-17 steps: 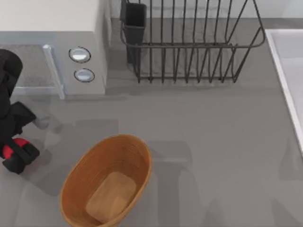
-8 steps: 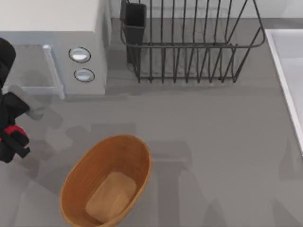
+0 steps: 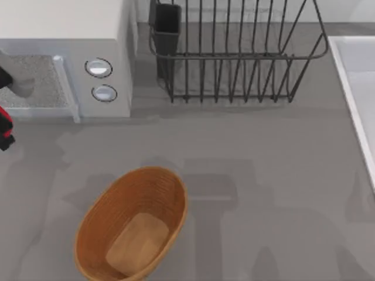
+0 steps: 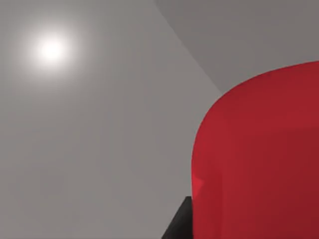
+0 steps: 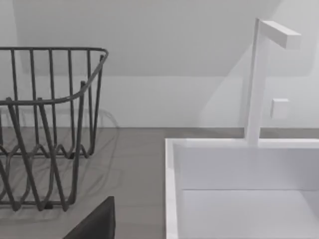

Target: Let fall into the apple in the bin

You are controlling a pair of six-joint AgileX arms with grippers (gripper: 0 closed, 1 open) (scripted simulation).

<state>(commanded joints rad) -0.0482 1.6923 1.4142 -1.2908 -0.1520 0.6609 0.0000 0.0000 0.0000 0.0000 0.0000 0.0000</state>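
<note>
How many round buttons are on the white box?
2. One round knob sits above the other round knob on the white box at the table's back left, beside its door handle.

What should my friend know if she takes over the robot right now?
Left gripper: at the far left edge of the table in the top view, shut on the apple, which looms red and close in the left wrist view.
Right arm: parked near the sink and the dish rack.
Basket: on the table near the front, left of the middle, with nothing in it.
Done: the apple is picked up.
Left: carry the apple over the basket and let it drop in.
</note>
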